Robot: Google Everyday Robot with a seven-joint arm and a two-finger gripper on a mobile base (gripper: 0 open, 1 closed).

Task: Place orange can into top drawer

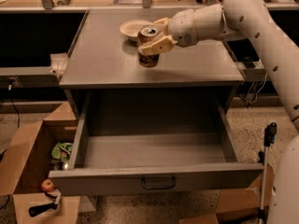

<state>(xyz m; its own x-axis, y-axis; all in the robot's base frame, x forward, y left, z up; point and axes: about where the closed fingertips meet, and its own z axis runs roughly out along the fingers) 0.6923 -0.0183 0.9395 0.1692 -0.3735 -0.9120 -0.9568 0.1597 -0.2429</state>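
The orange can (148, 59), mottled orange-brown with a silver top, is held upright a little above the grey cabinet top (103, 59). My gripper (156, 35) is shut on the orange can, one cream finger across its front and one behind it, the white arm reaching in from the right. The top drawer (154, 150) is pulled wide open below, its inside bare, with a small dark wire handle (159, 183) on the front panel.
A shallow cream bowl (130, 28) sits on the cabinet top just behind the can. A brown cardboard box (35, 171) with an apple and other items stands on the floor at left. More cardboard lies at lower right, beside a thin dark-tipped post (266, 171).
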